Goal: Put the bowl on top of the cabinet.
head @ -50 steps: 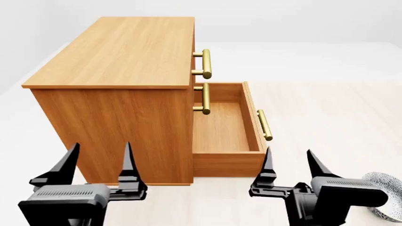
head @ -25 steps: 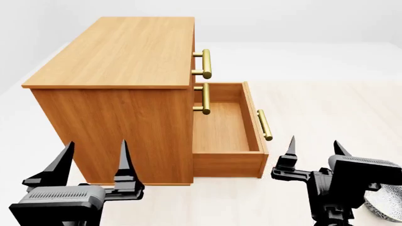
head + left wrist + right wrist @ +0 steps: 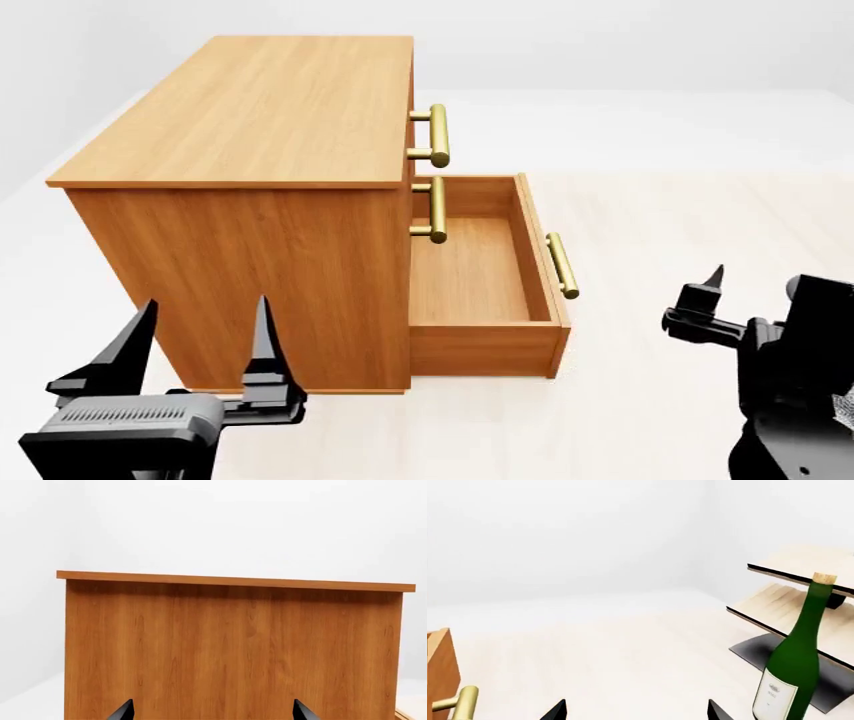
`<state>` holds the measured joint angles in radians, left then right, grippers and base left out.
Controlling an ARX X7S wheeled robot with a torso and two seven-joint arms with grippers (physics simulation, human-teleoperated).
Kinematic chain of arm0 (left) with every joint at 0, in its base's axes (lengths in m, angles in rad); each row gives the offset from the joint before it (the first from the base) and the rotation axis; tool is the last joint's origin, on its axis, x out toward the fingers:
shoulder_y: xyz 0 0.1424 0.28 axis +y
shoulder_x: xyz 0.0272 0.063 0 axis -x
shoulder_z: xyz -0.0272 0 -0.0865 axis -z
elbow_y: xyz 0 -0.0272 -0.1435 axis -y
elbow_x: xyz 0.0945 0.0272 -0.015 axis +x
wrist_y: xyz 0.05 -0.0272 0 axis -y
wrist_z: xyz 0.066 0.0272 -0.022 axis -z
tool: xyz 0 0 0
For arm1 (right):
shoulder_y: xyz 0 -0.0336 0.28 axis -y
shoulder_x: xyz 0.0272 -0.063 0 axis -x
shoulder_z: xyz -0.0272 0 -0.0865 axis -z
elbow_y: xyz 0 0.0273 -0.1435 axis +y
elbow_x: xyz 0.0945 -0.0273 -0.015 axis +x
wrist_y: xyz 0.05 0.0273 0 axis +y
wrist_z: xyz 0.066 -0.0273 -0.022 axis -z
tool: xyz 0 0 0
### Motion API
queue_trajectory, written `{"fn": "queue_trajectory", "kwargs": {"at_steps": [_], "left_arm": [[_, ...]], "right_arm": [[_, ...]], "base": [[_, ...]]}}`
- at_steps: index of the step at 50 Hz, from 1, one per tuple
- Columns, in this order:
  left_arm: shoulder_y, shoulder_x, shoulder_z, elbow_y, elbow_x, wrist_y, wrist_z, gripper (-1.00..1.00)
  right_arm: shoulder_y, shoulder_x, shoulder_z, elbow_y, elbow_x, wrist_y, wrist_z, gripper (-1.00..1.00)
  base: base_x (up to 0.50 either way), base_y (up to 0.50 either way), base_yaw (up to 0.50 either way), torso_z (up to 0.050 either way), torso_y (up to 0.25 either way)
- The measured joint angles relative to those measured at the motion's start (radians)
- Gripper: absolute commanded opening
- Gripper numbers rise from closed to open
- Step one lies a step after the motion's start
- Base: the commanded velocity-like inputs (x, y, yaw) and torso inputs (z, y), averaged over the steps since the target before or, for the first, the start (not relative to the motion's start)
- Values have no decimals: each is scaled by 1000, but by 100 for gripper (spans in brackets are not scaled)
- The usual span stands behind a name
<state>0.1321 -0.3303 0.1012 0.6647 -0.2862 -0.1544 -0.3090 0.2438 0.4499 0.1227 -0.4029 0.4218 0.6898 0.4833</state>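
The cabinet (image 3: 254, 130) stands at ten o'clock in the head view, flat top bare, lowest drawer (image 3: 478, 270) pulled out toward three o'clock. The bowl (image 3: 843, 402) is barely visible: a sliver of patterned rim at four o'clock, at the frame edge, hidden behind the right arm, on the floor well apart from the cabinet. The left gripper (image 3: 198, 335) hangs at seven o'clock facing the cabinet's side, jaws spread wide, holding nothing. The right gripper (image 3: 747, 295), at four o'clock, is also wide and empty; its wrist view shows a green bottle (image 3: 794, 665) beside a pale rack (image 3: 800, 595).

Assessment: the approach step is in hand; no grasp made. The next move calls for turning the right gripper down onto the bowl's rim.
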Motion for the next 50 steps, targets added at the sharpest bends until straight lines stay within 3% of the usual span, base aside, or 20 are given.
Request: {"fn": "queue_trajectory", "kwargs": {"at_steps": [50], "left_arm": [[0,-15,16,-2,-7,9,-14,100]], "right_arm": [[234,35,74,189,90,443,135,100]], "base": [[0,0,0,0,0]]}}
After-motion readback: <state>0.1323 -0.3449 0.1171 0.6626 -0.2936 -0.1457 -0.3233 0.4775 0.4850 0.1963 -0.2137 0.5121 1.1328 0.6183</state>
